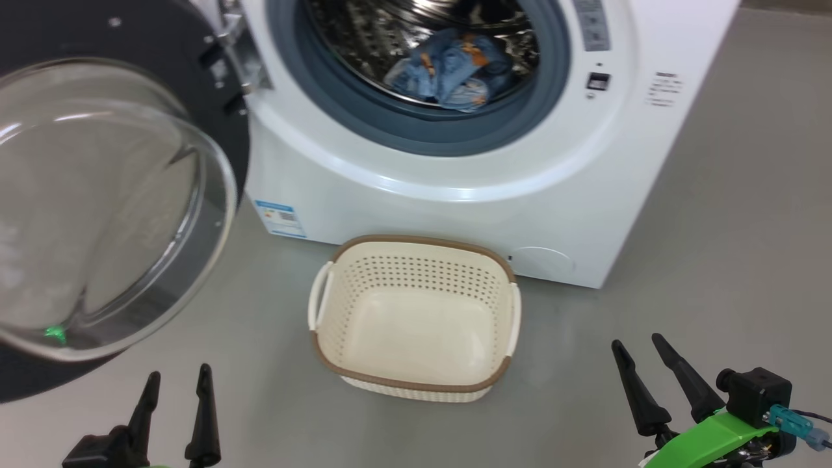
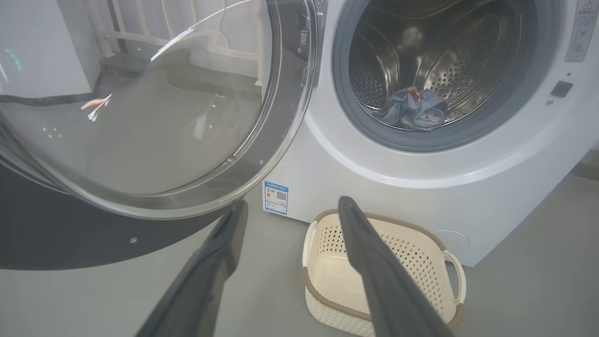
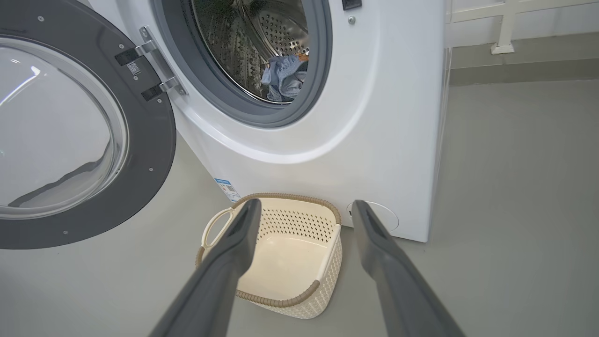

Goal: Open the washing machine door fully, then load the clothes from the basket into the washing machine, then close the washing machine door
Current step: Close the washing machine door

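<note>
Since the clothes (image 1: 448,71) already lie in the drum (image 1: 364,52) and the basket (image 1: 416,385) is empty, the step in hand looks to be closing the door (image 1: 110,208).

Positions, head view: washer (image 1: 422,208) at 12 o'clock. Door swung wide at 9 o'clock, glass bowl facing the camera. Basket at centre on the floor (image 1: 715,227), just before the washer front. Left gripper (image 1: 179,374) at 7 o'clock, fingers spread wide, holding nothing. Right gripper (image 1: 636,342) at 5 o'clock, likewise wide and empty.

Method note (judgement):
- The left gripper is nearest the door, so use it.
- Push on the black rim at its free edge, farthest from the hinge, not on the glass.
- Follow the door's arc round toward 12 o'clock; a straight shove would slide off the rim.
- The clothes sit well inside the grey gasket (image 1: 416,133), nothing draped over it, so the seal should close clean.
- The basket stands below the opening; check that the rim's lower edge passes over it.
- Finish with a firm press at the latch side.

Count:
- washers: 1
- doors: 1
- baskets: 1
- grippers: 2
- clothes: 1 bundle; the blue printed piece is plain, a paler fold lies against it. Probably two, but I cannot separate them surely.
</note>
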### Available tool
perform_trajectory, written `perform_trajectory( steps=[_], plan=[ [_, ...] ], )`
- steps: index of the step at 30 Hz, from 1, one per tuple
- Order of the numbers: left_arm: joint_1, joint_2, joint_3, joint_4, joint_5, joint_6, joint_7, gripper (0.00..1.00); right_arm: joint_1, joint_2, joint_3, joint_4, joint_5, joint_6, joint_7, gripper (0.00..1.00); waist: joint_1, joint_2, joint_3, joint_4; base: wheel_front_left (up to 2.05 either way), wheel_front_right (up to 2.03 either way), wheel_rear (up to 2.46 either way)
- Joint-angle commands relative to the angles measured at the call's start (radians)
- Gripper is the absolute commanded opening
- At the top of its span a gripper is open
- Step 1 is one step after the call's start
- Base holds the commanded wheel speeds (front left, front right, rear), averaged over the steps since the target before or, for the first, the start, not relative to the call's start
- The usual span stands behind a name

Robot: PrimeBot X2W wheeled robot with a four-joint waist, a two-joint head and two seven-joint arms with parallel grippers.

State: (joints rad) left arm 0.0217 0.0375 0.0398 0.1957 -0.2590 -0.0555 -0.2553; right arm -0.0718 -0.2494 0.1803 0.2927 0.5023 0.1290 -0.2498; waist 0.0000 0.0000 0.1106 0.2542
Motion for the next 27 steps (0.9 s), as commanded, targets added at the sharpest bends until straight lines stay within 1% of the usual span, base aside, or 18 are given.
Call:
perform_trajectory(
  steps=[1, 9, 10, 16, 20, 27],
  plan=[
    [-0.001, 0.013, 0.029, -0.028, -0.010, 0.012, -0.006, 1.00, -0.025, -0.016, 0.028, -0.018, -0.008, 0.002, -0.012, 1.00, 0.0000, 0.0000, -0.014, 0.074, 0.00, 0.00, 0.00],
    [0.024, 0.013, 0.028, -0.026, -0.018, 0.023, -0.006, 1.00, -0.031, -0.020, 0.071, -0.008, -0.002, 0.002, -0.012, 1.00, 0.0000, 0.0000, -0.034, 0.168, 0.00, 0.00, 0.00],
    [0.024, 0.013, 0.028, -0.026, -0.018, 0.023, -0.006, 1.00, -0.031, -0.020, 0.071, -0.008, -0.002, 0.002, -0.012, 1.00, 0.0000, 0.0000, -0.034, 0.168, 0.00, 0.00, 0.00],
    [0.038, 0.013, 0.023, -0.035, -0.033, 0.034, -0.006, 1.00, -0.033, -0.026, 0.093, -0.002, 0.003, 0.002, -0.012, 1.00, 0.0000, 0.0000, -0.039, 0.226, 0.00, 0.00, 0.00],
    [0.054, 0.013, 0.028, -0.041, -0.046, 0.048, -0.006, 1.00, -0.039, -0.028, 0.108, -0.003, 0.006, 0.002, -0.012, 1.00, 0.0000, 0.0000, -0.041, 0.250, 0.00, 0.00, 0.00],
    [0.078, 0.013, 0.025, -0.073, -0.065, 0.069, -0.006, 1.00, -0.068, -0.031, 0.141, 0.004, 0.009, 0.002, -0.012, 1.00, 0.0000, 0.0000, -0.031, 0.258, 0.00, 0.00, 0.00]
  ],
)
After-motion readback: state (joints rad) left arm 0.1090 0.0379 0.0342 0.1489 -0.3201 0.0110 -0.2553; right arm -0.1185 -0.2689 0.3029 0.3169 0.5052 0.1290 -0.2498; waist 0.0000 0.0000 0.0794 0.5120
